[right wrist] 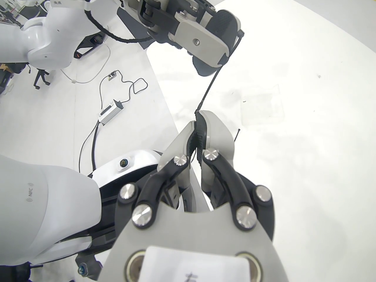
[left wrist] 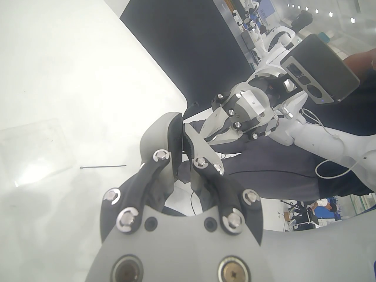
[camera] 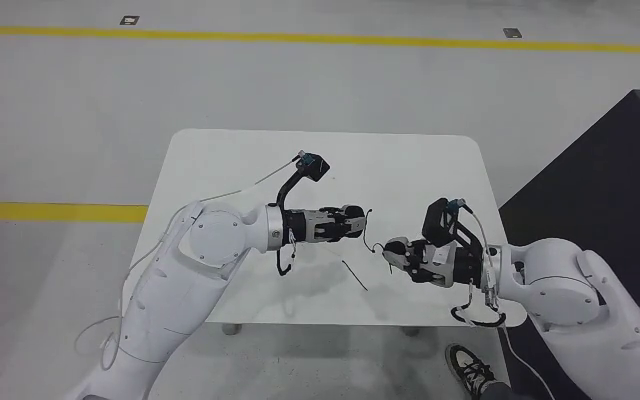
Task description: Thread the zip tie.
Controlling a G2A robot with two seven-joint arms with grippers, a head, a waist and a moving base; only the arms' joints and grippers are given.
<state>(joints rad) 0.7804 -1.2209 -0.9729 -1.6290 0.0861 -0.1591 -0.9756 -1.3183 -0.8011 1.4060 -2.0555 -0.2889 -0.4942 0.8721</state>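
Observation:
A thin black zip tie stretches through the air between my two grippers above the white table. My left gripper is shut on its head end, and the small head pokes out beside the black finger pad. My right gripper is shut on another zip tie, whose head meets the tail end of the first, close below the left one. From above, the tie curves between the two fingertips, and the right gripper sits just right of the left. The left gripper shows its jaws pressed together.
A third zip tie lies flat on the table near the front edge, under the grippers. A clear plastic sheet lies beside it. A dark panel stands to the right of the table.

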